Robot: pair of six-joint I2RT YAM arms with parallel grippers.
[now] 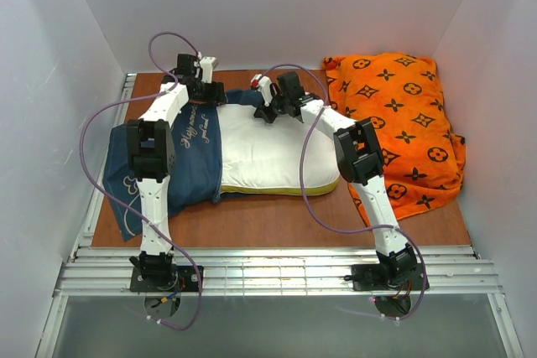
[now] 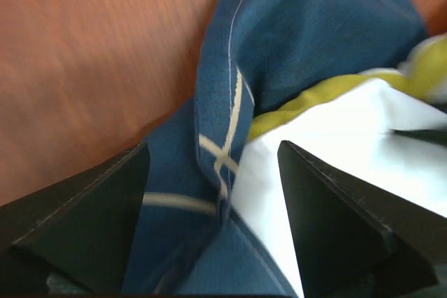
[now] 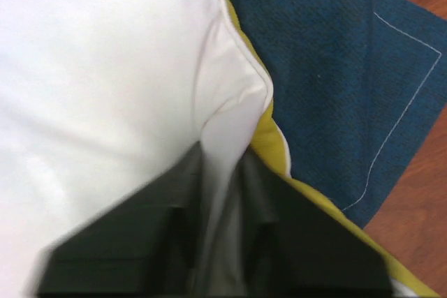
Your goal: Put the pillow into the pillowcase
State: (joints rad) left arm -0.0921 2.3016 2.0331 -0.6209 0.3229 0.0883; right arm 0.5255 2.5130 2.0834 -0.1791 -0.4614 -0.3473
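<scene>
My right hand (image 3: 222, 164) is clenched on a ridge of the white pillow (image 3: 105, 68) at its far edge. Only that wrist view shows the pinch, with the yellow band just beside it. My left hand (image 2: 213, 148) is released, one finger on each side of the navy pillowcase (image 2: 307, 26) hem. From above, the pillow lies mid-worktop (image 1: 252, 220), its left end under the pillowcase.

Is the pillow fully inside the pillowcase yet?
Partly: the pillowcase covers the left end of the pillow; the white rest lies bare.
</scene>
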